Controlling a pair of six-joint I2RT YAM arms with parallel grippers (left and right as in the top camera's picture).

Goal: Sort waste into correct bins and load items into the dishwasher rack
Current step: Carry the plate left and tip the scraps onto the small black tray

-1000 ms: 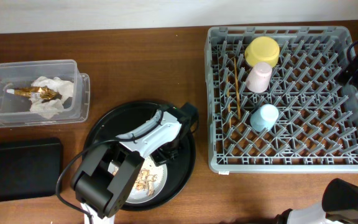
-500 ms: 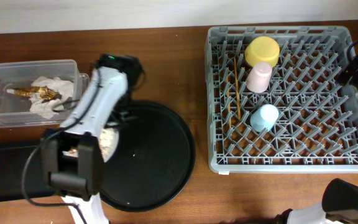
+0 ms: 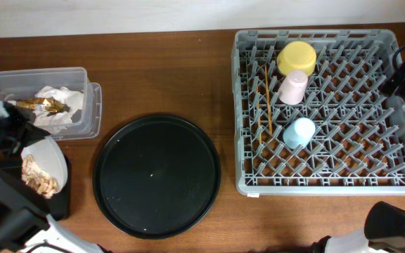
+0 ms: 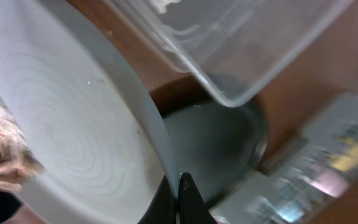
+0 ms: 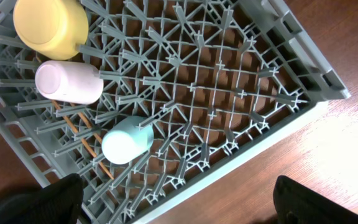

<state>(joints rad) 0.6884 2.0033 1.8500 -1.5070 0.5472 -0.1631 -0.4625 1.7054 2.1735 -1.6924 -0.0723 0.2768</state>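
Plainly, the round grey-white plate (image 4: 73, 124) is clamped by its thin rim in the left jaws, which meet on the edge at the bottom of the left wrist view. Its glazed face shows faint concentric rings, and brownish, shredded food scraps (image 3: 37, 179) with pale crumbs lie heaped on its lower part.

From overhead the plate is tilted at the far left of the wooden table (image 3: 167, 77), over the shallow black rectangular tray (image 3: 60, 202) and just in front of the clear plastic box (image 3: 41, 70). That box holds a crumpled white paper napkin (image 3: 60, 116) and a shiny gold wrapper (image 3: 41, 105). A large, smooth round black tray (image 3: 157, 176) lies to the right.

The grey plastic dishwasher rack (image 3: 329, 186), a lattice of upright pegs, carries an upturned yellow bowl (image 3: 297, 57), a pale-pink cup (image 3: 292, 86), a light-blue cup (image 3: 299, 132) and thin wooden chopsticks (image 3: 267, 91).

The right jaws are spread wide with nothing between them, their dark fingers (image 5: 48, 202) at the lower corners of the right wrist view, above the rack's edge.
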